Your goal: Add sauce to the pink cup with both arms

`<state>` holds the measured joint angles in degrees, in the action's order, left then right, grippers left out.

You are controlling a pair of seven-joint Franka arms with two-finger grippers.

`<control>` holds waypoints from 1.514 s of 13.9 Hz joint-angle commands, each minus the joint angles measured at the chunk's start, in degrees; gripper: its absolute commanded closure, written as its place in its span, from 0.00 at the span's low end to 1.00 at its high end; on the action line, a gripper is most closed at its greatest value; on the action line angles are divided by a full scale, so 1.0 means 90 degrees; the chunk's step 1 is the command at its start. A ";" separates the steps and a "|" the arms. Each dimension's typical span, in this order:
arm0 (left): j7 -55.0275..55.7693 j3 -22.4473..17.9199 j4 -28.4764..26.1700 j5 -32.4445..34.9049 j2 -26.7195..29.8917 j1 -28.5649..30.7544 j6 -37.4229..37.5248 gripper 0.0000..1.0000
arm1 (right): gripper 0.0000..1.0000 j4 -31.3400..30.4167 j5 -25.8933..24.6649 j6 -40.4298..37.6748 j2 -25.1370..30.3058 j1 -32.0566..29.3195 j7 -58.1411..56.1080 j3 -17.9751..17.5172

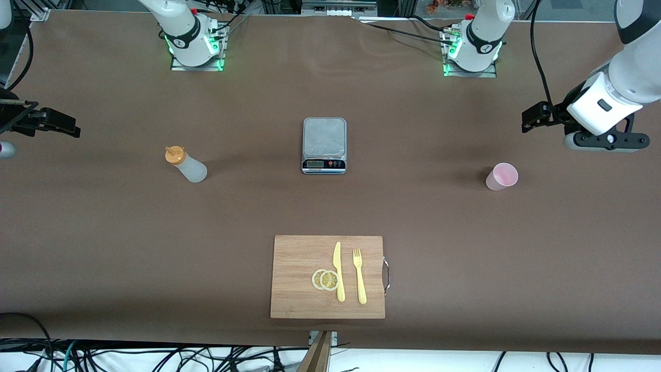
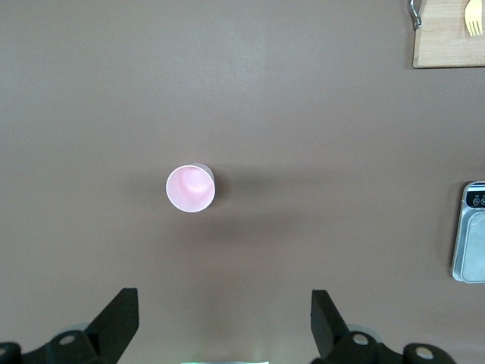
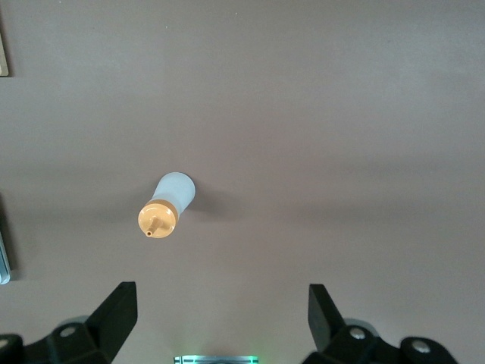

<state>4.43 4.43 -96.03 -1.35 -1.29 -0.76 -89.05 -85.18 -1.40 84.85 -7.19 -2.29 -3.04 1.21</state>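
The sauce [image 1: 186, 164], a whitish squeeze bottle with an orange cap, stands upright toward the right arm's end of the table. In the right wrist view the sauce [image 3: 168, 205] is apart from my right gripper [image 3: 222, 299], which is open and empty. That right gripper [image 1: 69, 126] hangs high over the table at its own end. The pink cup [image 1: 501, 176] stands upright and looks empty toward the left arm's end. My left gripper [image 1: 532, 118] hovers over bare table beside it, and the left gripper [image 2: 225, 303] is open with the pink cup [image 2: 190, 189] clear of its fingers.
A steel kitchen scale [image 1: 324, 145] sits mid-table between bottle and cup. A wooden cutting board [image 1: 289, 279] lies nearer the front camera with a yellow knife [image 1: 338, 271], a fork [image 1: 359, 275] and lemon slices [image 1: 325, 279]. Both arm bases stand along the table's back edge.
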 commanded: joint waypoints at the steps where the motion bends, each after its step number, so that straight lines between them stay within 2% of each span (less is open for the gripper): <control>1: -0.0034 -0.0014 0.0280 -0.0065 -0.0159 0.0036 0.0197 0.00 | 0.00 -0.0018 0.0058 0.0025 0.0028 -0.0049 -0.0024 -0.0018; 8: -0.0580 -0.0063 0.0075 0.0197 -0.0316 0.0192 0.0187 0.00 | 0.00 -0.0008 0.0048 0.0025 0.0008 -0.0049 -0.0034 -0.0008; 9: -0.0658 -0.0034 -0.0157 0.0508 -0.0316 0.0318 0.0139 0.00 | 0.00 -0.0008 0.0048 0.0025 -0.0002 -0.0049 -0.0034 -0.0008; 11: -0.0824 -0.0043 -0.0529 0.0540 -0.0326 0.0533 -0.0182 0.00 | 0.00 -0.0008 0.0048 0.0025 -0.0002 -0.0049 -0.0034 -0.0008; 14: -0.1553 -0.0043 -0.1397 0.0579 -0.0335 0.0738 -0.1409 0.00 | 0.00 -0.0008 0.0058 0.0025 -0.0012 -0.0049 -0.0034 0.0051; 17: -0.2617 -0.0034 -0.2023 0.0579 -0.0754 0.1187 -0.2542 0.00 | 0.00 -0.0008 0.0058 0.0025 -0.0012 -0.0049 -0.0034 0.0060; 21: -0.3439 -0.0014 -0.2940 0.0589 -0.1048 0.1198 -0.4066 0.00 | 0.00 -0.0008 0.0058 0.0025 -0.0012 -0.0049 -0.0034 0.0070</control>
<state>-22.68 3.74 -118.58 2.89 -11.03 10.07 -120.02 -85.18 -1.40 84.86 -7.60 -2.35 -3.04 1.77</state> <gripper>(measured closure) 0.000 0.000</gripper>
